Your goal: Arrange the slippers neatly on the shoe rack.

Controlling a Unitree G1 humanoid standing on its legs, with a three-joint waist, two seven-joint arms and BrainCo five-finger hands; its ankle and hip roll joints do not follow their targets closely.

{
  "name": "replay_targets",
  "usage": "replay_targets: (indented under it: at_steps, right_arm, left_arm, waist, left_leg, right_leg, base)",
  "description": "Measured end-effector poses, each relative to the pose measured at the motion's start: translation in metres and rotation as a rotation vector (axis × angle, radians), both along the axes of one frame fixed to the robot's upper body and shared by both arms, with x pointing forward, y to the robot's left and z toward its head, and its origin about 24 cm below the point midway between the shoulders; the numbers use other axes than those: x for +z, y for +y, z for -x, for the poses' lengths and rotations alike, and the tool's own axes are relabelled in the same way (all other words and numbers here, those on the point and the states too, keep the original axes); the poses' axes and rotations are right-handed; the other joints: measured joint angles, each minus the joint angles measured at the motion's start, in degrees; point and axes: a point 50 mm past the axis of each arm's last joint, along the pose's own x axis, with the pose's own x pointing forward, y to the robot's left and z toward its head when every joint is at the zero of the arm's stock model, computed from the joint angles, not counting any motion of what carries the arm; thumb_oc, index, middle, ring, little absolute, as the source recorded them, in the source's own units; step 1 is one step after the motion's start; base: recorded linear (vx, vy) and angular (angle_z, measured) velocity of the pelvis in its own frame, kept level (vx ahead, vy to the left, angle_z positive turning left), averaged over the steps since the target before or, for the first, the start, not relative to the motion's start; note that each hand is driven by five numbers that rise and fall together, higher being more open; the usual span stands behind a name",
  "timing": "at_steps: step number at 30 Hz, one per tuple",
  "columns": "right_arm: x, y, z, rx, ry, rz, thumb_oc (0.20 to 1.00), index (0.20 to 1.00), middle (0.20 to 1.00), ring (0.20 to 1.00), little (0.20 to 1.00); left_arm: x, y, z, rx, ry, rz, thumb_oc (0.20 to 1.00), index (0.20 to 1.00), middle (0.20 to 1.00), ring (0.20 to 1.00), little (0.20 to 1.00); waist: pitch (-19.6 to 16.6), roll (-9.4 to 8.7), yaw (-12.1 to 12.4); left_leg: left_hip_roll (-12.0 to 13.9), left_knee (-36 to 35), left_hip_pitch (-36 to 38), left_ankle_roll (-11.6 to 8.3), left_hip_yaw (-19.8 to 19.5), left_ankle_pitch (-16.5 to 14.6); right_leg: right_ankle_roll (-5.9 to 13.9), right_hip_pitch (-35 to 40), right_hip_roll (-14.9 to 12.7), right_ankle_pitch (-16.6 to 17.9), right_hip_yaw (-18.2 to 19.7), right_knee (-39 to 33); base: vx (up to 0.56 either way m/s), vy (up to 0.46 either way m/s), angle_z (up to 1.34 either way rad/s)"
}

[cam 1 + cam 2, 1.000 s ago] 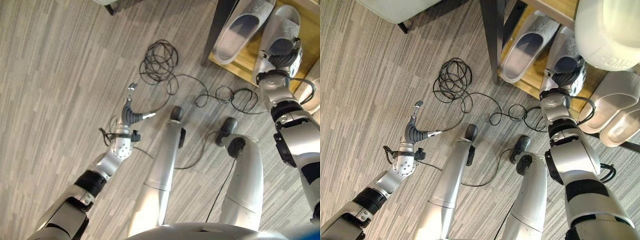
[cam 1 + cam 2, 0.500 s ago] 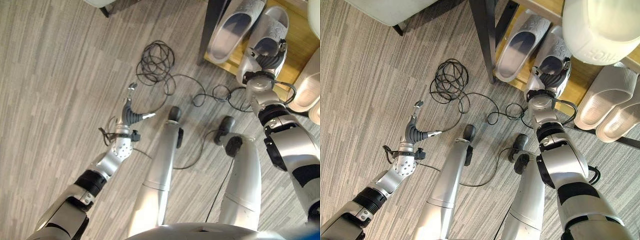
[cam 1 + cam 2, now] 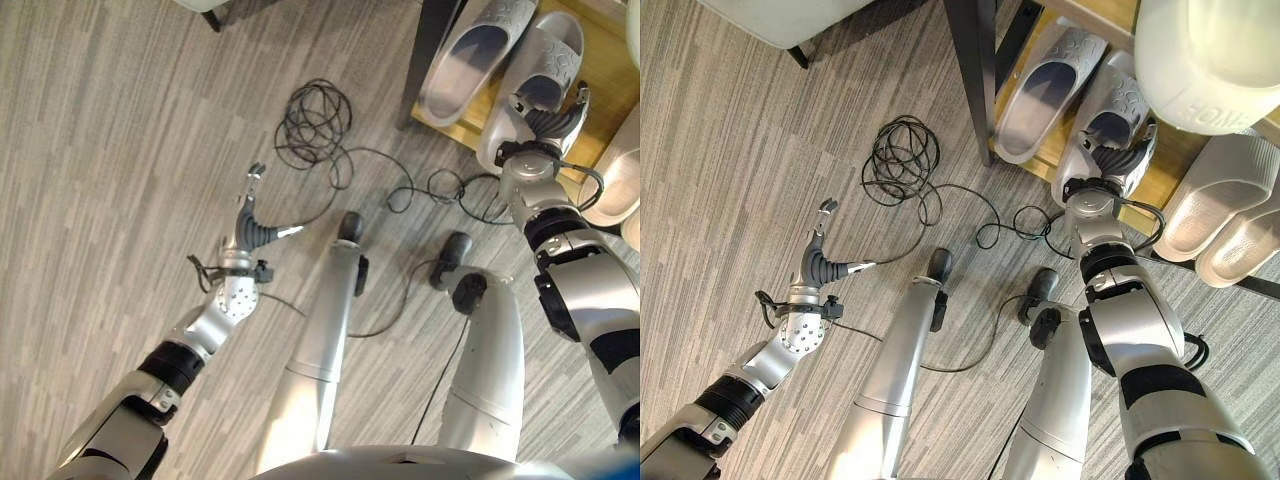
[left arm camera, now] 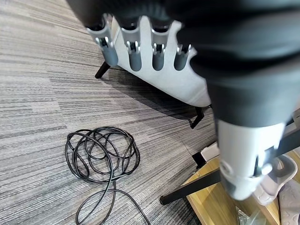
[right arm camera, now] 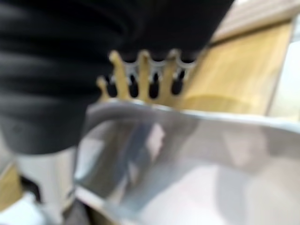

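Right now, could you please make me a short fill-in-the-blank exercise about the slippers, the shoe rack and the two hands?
1. The right hand is at the heel of the grey slipper on the wooden ____ of the shoe rack.
2. A second grey slipper lies on that hand's ____ side.
3. The left hand hangs over the ____, away from the rack.
4. The left hand holds ____.

Missing words: shelf; left; floor; nothing
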Motion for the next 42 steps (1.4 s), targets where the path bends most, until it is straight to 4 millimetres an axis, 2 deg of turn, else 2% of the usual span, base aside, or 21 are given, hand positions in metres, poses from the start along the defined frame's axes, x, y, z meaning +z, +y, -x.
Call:
replay_targets:
  at_steps: [5,10,14,17,22,28,36,42]
  right_arm:
    - [0.0,0.001,0.0,0.007,-0.013,-0.042,1.0,1.0,1.0,1.0,1.0]
    - [0.007,0.007,0.0,0.043,-0.118,-0.13,1.0,1.0,1.0,1.0,1.0]
    - [0.003,0.013,-0.001,0.075,-0.134,-0.192,1.0,1.0,1.0,1.0,1.0]
    - [-0.005,0.017,-0.001,0.092,-0.152,-0.298,1.0,1.0,1.0,1.0,1.0]
    - [-0.004,0.018,0.0,0.103,-0.278,-0.499,1.0,1.0,1.0,1.0,1.0]
    - [-0.005,0.015,0.001,0.103,-0.346,-0.621,1.0,1.0,1.0,1.0,1.0]
    - [-0.004,0.009,0.003,0.092,-0.364,-0.628,1.0,1.0,1.0,1.0,1.0]
    - [-0.002,0.005,0.004,0.073,-0.373,-0.616,1.0,1.0,1.0,1.0,1.0]
  left_arm:
    - [0.0,0.0,0.0,0.0,-0.001,-0.003,1.0,1.0,1.0,1.0,1.0]
    - [0.002,0.0,0.0,-0.01,-0.014,-0.044,1.0,1.0,1.0,1.0,1.0]
    - [0.004,0.0,0.0,-0.013,-0.022,-0.048,1.0,1.0,1.0,1.0,1.0]
    - [0.009,0.001,-0.001,-0.019,-0.041,-0.088,1.0,1.0,1.0,1.0,1.0]
    - [0.009,0.001,-0.001,-0.028,-0.052,-0.134,1.0,1.0,1.0,1.0,1.0]
    - [0.013,-0.004,0.001,-0.051,-0.071,-0.139,1.0,1.0,1.0,1.0,1.0]
    - [0.017,-0.008,0.004,-0.061,-0.111,-0.147,1.0,1.0,1.0,1.0,1.0]
    - [0.013,-0.01,0.006,-0.076,-0.099,-0.155,1.0,1.0,1.0,1.0,1.0]
  waist:
    - [0.0,0.0,0.13]
    - [0.0,0.0,0.07]
    - [0.0,0.0,0.14]
    - [0.01,0.02,0.15]
    - [0.01,0.03,0.0]
    - [-0.05,0.12,0.15]
    - [-0.96,1.7,0.43]
    - [-1.17,2.07,0.54]
  left_leg:
    - [-0.02,-0.02,-0.11,0.0,0.0,0.0]
    - [-0.02,0.07,-0.11,0.0,0.02,0.0]
    - [0.01,-0.2,0.07,-0.05,0.1,0.11]
    - [-0.01,-0.54,0.15,-0.14,0.09,0.23]
    - [-0.04,-1.04,0.4,-0.29,0.02,0.36]
    - [-0.09,-1.04,0.43,-0.43,-0.08,0.44]
    - [-0.51,-1.25,0.37,-0.53,-0.42,0.51]
    - [-0.73,-1.93,0.4,-0.85,-0.66,0.87]
  right_leg:
    - [0.0,-0.11,-0.03,-0.04,0.0,0.06]
    - [-0.01,-0.13,-0.02,-0.05,0.02,0.18]
    - [0.0,-0.08,-0.01,0.04,0.09,0.02]
    - [-0.06,-0.11,-0.03,-0.01,0.1,0.0]
    - [-0.31,-0.09,-0.07,-0.14,0.08,-0.07]
    - [-0.61,-0.1,-0.08,-0.34,0.06,0.13]
    - [-0.38,-0.09,-0.38,-0.52,-0.07,0.42]
    - [-0.55,-0.11,-0.68,-0.6,-0.47,0.17]
  base:
    - [0.0,0.0,0.0]
    - [0.0,0.0,0.0]
    - [-0.03,-0.008,0.0]
    - [0.0,0.0,0.0]
    - [0.0,0.0,0.0]
    - [0.0,0.0,0.0]
    - [0.01,-0.012,0.02]
    - [0.0,-0.009,0.03]
